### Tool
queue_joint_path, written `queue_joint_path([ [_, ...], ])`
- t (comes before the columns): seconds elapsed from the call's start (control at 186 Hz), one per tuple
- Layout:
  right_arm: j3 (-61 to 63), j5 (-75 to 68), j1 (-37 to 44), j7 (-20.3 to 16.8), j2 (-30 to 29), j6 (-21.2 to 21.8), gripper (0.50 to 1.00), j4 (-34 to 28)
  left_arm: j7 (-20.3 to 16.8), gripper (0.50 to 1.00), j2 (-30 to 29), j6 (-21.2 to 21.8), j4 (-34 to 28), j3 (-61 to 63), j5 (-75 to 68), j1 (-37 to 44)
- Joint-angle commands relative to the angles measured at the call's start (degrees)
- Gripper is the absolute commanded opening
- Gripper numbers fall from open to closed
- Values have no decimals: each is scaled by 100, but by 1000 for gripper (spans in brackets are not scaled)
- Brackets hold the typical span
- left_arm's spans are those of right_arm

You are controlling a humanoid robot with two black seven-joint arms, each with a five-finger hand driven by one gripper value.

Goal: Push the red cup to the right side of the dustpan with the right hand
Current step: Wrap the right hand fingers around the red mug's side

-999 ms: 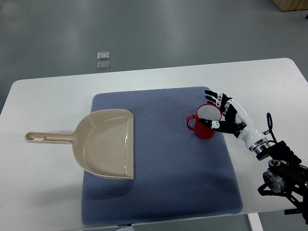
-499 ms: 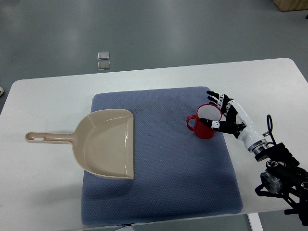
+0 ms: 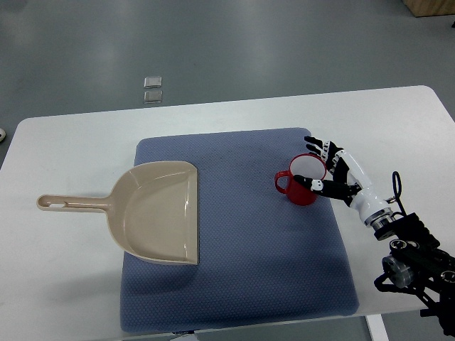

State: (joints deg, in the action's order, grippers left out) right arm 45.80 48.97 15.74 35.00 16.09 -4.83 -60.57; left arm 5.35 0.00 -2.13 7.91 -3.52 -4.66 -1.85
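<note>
Cup point(image 3: 303, 183) against right hand point(image 3: 333, 169)

A white, round-cornered tabletop point(image 3: 64, 284) carries a blue textured fabric mat point(image 3: 270, 270) laid across its centre. Beyond the far edge lies a grey floor point(image 3: 284, 42), on which two small pale square plates point(image 3: 152, 89) sit one behind the other. A tan wooden object point(image 3: 430, 7) shows at the upper right corner, cut off by the frame.

Right arm point(image 3: 419, 266) cut off bottom-right
</note>
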Motion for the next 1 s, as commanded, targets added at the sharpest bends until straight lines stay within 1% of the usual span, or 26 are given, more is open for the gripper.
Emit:
queue_joint_path([
  [0.0,-1,-10,-1,0,-18,26,928,-25,1,1000,0,2,0,0,0,0],
  [0.285,105,-54,52,0,-1,140,926,-78,1,1000,0,2,0,0,0,0],
  [0.387,114,-36,52,0,26,298,928,-104,1,1000,0,2,0,0,0,0],
  [0.478,105,8,52,0,17,351,928,-113,1,1000,0,2,0,0,0,0],
  [0.993,105,359,-1,0,-1,290,928,-104,1,1000,0,2,0,0,0,0],
])
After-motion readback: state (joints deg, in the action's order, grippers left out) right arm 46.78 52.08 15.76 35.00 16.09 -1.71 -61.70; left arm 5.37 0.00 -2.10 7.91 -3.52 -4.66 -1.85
